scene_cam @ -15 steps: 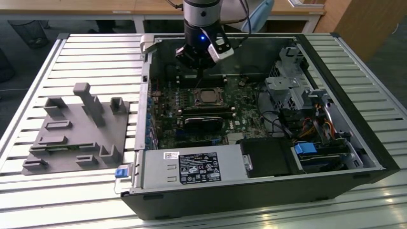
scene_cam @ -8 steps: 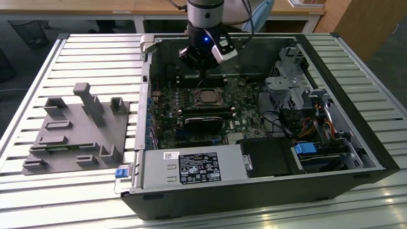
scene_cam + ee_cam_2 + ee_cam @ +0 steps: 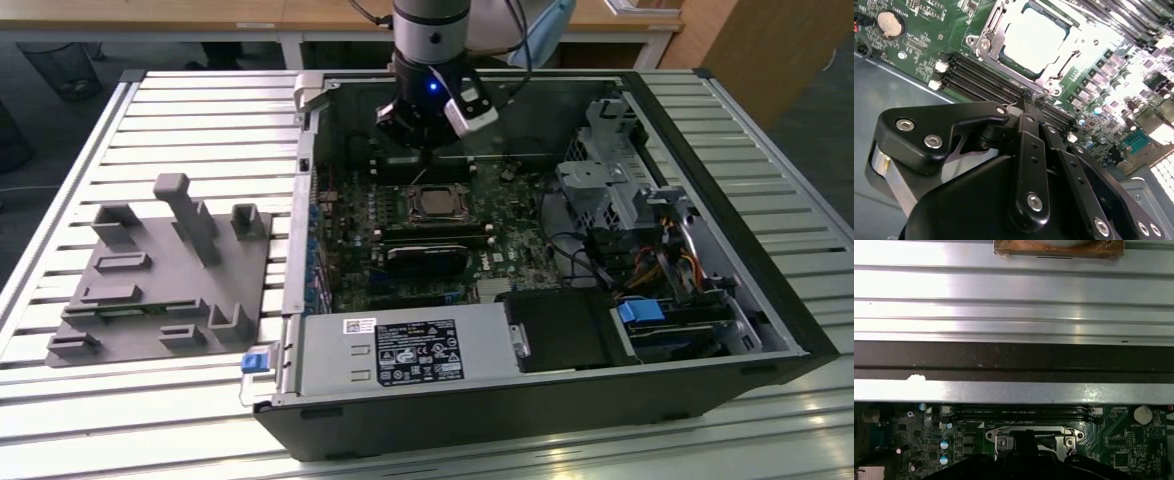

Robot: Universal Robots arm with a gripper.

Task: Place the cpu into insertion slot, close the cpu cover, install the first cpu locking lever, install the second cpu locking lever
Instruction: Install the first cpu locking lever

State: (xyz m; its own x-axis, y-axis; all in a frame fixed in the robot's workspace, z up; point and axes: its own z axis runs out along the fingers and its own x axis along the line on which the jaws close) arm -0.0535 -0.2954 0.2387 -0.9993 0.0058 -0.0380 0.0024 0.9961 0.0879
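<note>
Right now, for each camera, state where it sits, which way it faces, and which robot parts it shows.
Exterior view: off the arm, above, looking down into the open computer case; arm and gripper over the motherboard.
Second wrist view: on the arm, facing the cpu in the insertion slot; black gripper linkage in front.
First wrist view: on the arm, facing the case wall.
All show the socket.

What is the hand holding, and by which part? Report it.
Nothing that shows. The hand is shut with nothing visible between its fingers, just off the edge of the insertion slot; the cpu lies in that slot, untouched.
</note>
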